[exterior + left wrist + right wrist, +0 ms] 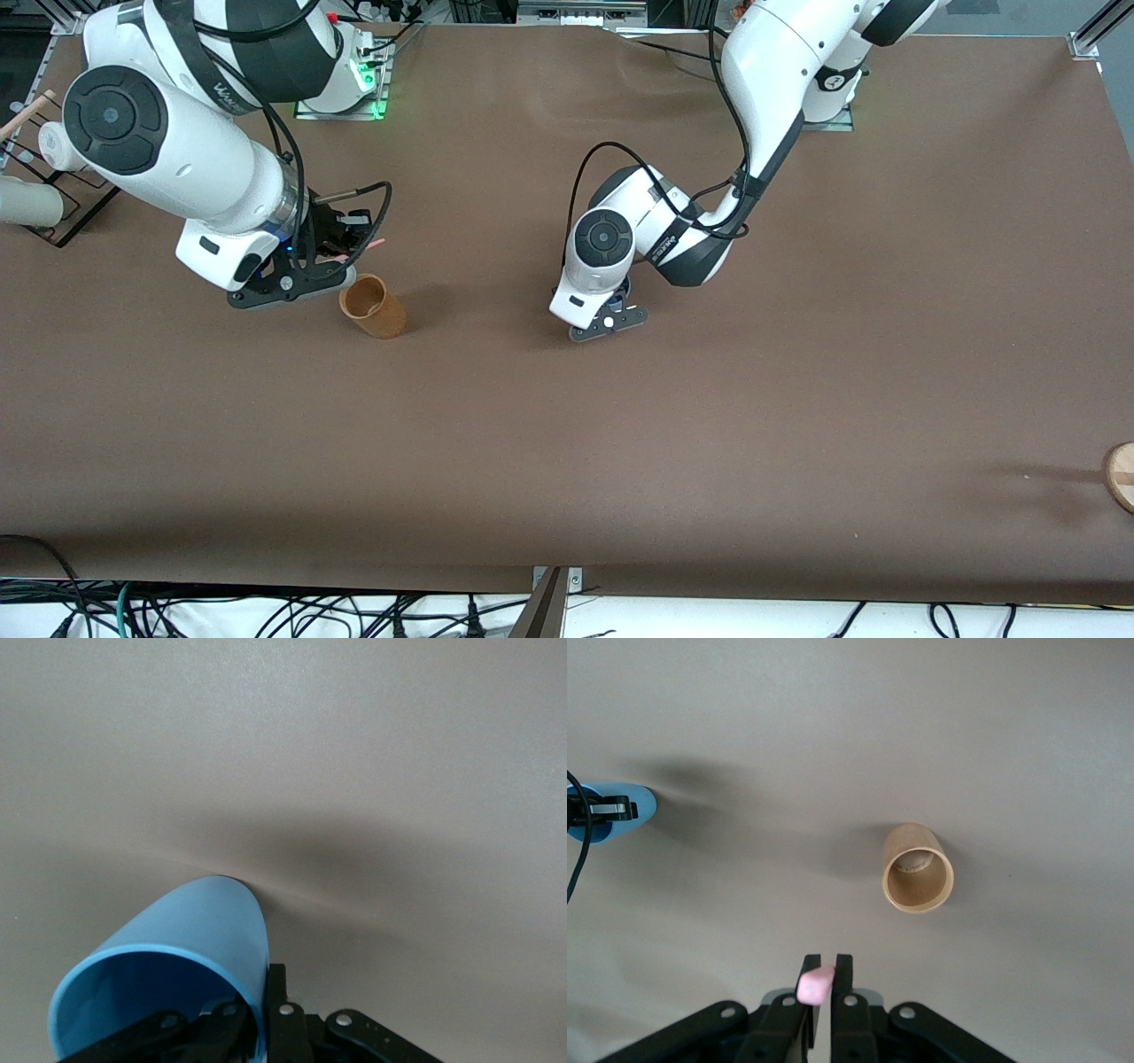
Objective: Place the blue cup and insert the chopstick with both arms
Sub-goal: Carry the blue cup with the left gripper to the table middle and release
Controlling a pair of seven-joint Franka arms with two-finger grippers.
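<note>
My left gripper (pixel 263 997) is shut on the rim of the blue cup (pixel 177 948), with one finger inside and one outside. In the front view it (pixel 617 299) is low over the middle of the table and the cup is almost hidden under the wrist. The cup's base is at or just above the table. My right gripper (pixel 824 970) is shut on the pale pink chopstick (pixel 816 984), seen end-on. In the front view it (pixel 352 237) hovers beside the tan cup (pixel 373 307). The tan cup (pixel 918 870) and the blue cup (pixel 620 808) also show in the right wrist view.
A black wire rack (pixel 62 208) with a white cylinder (pixel 25 202) stands at the right arm's end of the table. A round wooden piece (pixel 1120 476) lies at the edge at the left arm's end. The brown table top (pixel 567 461) stretches toward the front camera.
</note>
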